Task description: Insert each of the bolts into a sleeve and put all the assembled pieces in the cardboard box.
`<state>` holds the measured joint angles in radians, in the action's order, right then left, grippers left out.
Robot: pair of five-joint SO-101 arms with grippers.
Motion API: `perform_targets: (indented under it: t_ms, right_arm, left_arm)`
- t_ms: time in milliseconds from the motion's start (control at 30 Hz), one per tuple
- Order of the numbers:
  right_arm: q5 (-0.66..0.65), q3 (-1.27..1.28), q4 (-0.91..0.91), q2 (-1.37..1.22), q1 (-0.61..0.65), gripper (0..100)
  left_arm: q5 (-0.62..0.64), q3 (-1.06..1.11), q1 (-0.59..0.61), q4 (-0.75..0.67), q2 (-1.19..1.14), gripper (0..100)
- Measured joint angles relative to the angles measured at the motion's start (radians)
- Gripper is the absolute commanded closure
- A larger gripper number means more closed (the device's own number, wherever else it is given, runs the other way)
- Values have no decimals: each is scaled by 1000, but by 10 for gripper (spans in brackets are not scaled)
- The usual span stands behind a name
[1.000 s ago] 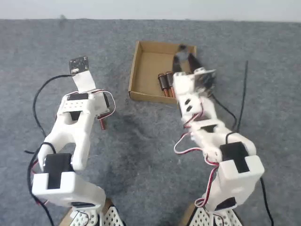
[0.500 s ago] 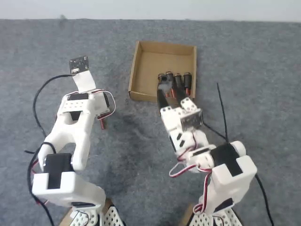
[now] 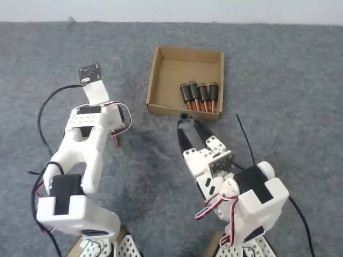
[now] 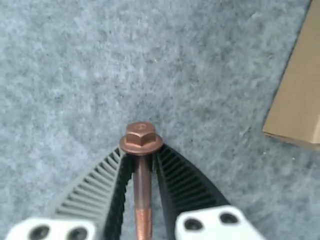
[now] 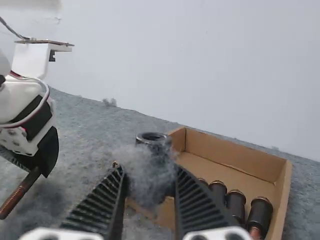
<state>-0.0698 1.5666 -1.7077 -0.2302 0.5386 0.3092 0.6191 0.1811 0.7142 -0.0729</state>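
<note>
Copper bolt sits clamped in the left gripper; the right gripper pinches a black sleeve at 6 o'clock of the cardboard box.

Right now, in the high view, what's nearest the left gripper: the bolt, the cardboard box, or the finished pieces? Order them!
1. The bolt: clamped in the left gripper.
2. The cardboard box: near wall, to its right.
3. The finished pieces: inside, by the box's right wall.
</note>
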Motion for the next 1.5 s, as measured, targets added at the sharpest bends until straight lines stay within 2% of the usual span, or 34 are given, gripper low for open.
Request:
perform_targets:
  t_ms: [433, 800, 1033, 1233, 1500]
  right_arm:
    - [104, 61, -2, 26, 21, 992]
    - [106, 61, -2, 26, 21, 992]
    - [106, 61, 21, 26, 21, 992]
    - [106, 61, 21, 26, 21, 992]
    - [106, 61, 21, 26, 29, 992]
  left_arm:
    - [0, 0, -9, -9, 0, 989]
    - [0, -3, -198, -14, 178, 988]
    - [0, -3, -315, -158, 238, 988]
    - [0, -3, -356, -284, 242, 988]
    - [0, -3, -391, -304, 242, 989]
